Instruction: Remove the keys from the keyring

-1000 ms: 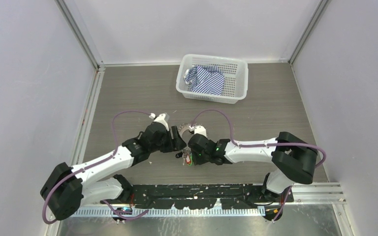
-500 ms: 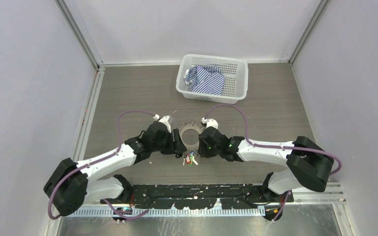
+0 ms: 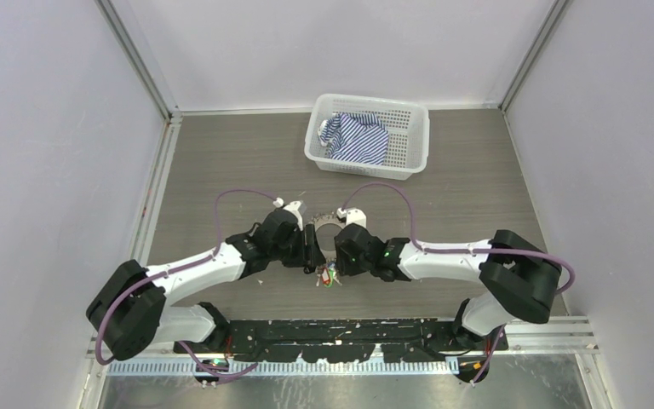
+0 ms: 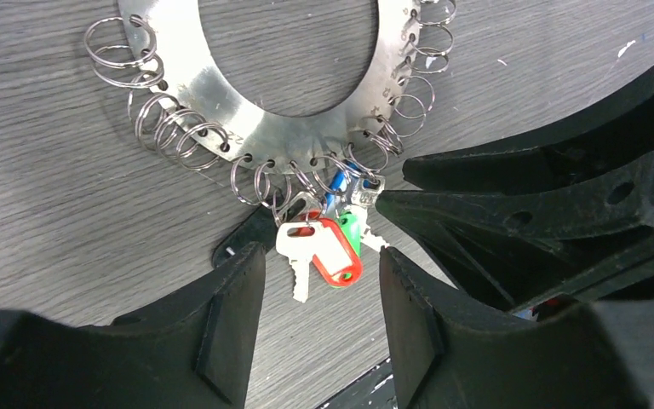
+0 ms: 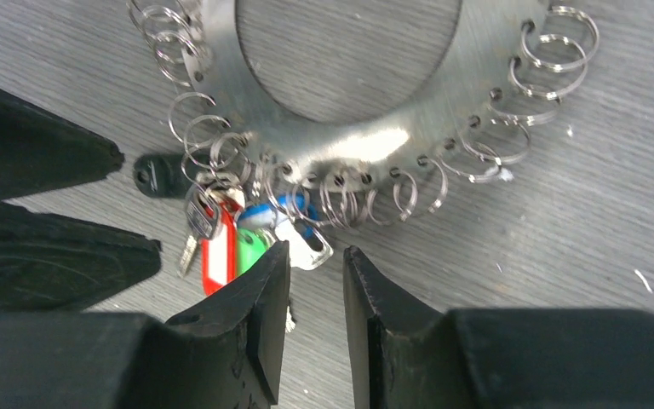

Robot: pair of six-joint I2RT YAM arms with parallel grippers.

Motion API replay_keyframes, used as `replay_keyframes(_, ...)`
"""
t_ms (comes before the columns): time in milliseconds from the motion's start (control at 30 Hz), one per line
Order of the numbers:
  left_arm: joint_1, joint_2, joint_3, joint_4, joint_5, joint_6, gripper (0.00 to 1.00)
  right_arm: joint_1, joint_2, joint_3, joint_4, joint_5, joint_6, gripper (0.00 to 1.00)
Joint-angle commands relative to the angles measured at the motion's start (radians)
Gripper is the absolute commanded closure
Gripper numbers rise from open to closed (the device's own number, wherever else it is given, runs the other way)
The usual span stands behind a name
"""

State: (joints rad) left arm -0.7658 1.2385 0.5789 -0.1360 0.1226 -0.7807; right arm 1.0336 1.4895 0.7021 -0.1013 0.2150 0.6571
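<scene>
The keyring [image 4: 221,94] is a flat metal hoop rimmed with small split rings, lying on the table [image 5: 349,141] [image 3: 325,223]. The keys [image 4: 334,251] hang in a bunch off its near edge: a red tag, a green tag, a blue head and a silvery key [image 5: 218,247] [image 3: 329,276]. A black key head [image 5: 155,175] lies beside them. My left gripper [image 4: 322,264] stands open, its fingertips either side of the bunch's near end. My right gripper [image 5: 315,251] is open by a narrow gap, tips just short of a silvery key head, gripping nothing.
A white plastic basket [image 3: 409,141] holding a blue-striped cloth [image 3: 356,138] stands at the back of the table. Both arms meet nose to nose over the ring. A black rail [image 3: 349,332] runs along the near edge.
Both grippers have stayed close together over the ring's near edge. The left jaws have narrowed a little and the right jaws have widened a little.
</scene>
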Motion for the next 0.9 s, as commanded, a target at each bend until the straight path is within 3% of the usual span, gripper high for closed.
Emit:
replay_keyframes(0, -0.003, -0.015, 0.013, -0.010, -0.053, -0.003, 0.47, 0.011, 0.038, 0.076, 0.063, 0.051, -0.013, 0.66)
replay_keyframes(200, 0.000, -0.047, 0.012, -0.045, -0.068, 0.007, 0.47, 0.017, 0.082, 0.091, 0.065, 0.069, -0.005, 0.67)
replay_keyframes(467, 0.008, -0.072, 0.025, -0.071, -0.063, 0.020, 0.47, 0.025, 0.119, 0.099, 0.085, 0.083, -0.014, 0.75)
replay_keyframes(567, 0.010, -0.079, 0.028, -0.076, -0.062, 0.026, 0.47, 0.028, 0.121, 0.109, 0.073, 0.101, -0.026, 0.82)
replay_keyframes(700, 0.011, -0.081, 0.024, -0.048, -0.034, 0.036, 0.47, 0.028, 0.100, 0.145, 0.016, 0.125, -0.058, 0.98)
replay_keyframes(867, 0.011, -0.092, 0.018, 0.028, 0.029, 0.079, 0.47, 0.026, 0.017, 0.191, -0.089, 0.110, -0.086, 0.99)
